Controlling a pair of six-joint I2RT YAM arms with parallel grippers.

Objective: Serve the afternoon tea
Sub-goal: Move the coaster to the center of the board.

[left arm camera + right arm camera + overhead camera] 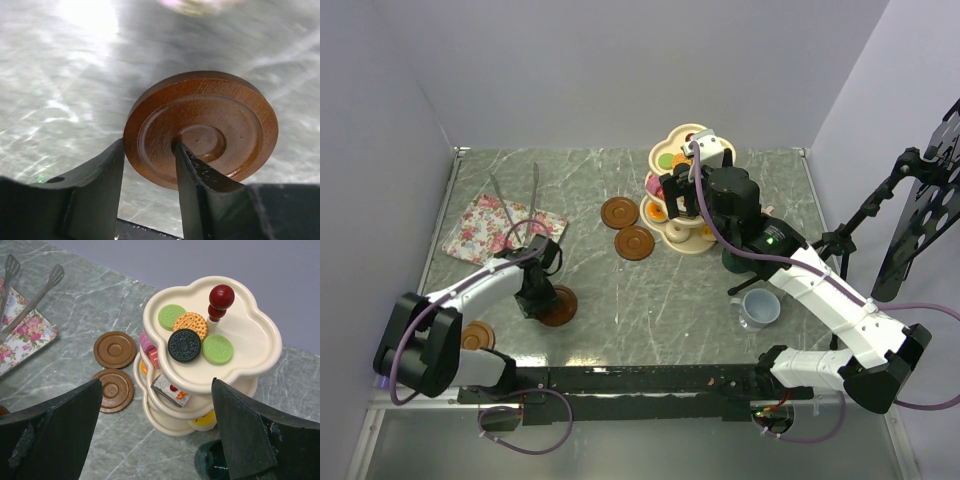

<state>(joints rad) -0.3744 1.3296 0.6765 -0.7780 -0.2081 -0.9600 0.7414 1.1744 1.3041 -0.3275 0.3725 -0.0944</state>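
My left gripper is closing on the rim of a brown saucer. In the left wrist view one finger lies in the saucer's inner ring and the other outside its edge, the gripper just over the table. My right gripper is open wide above the cream three-tier stand. In the right wrist view the stand, with its red knob and cakes, sits between the fingers of the gripper. Two saucers lie left of the stand. The pink and light green mugs are out of view.
A grey-blue mug stands by the right arm. A dark green mug stands near the foot of the stand. Another saucer lies by the left arm's base. The floral tray with metal tongs lies at the back left.
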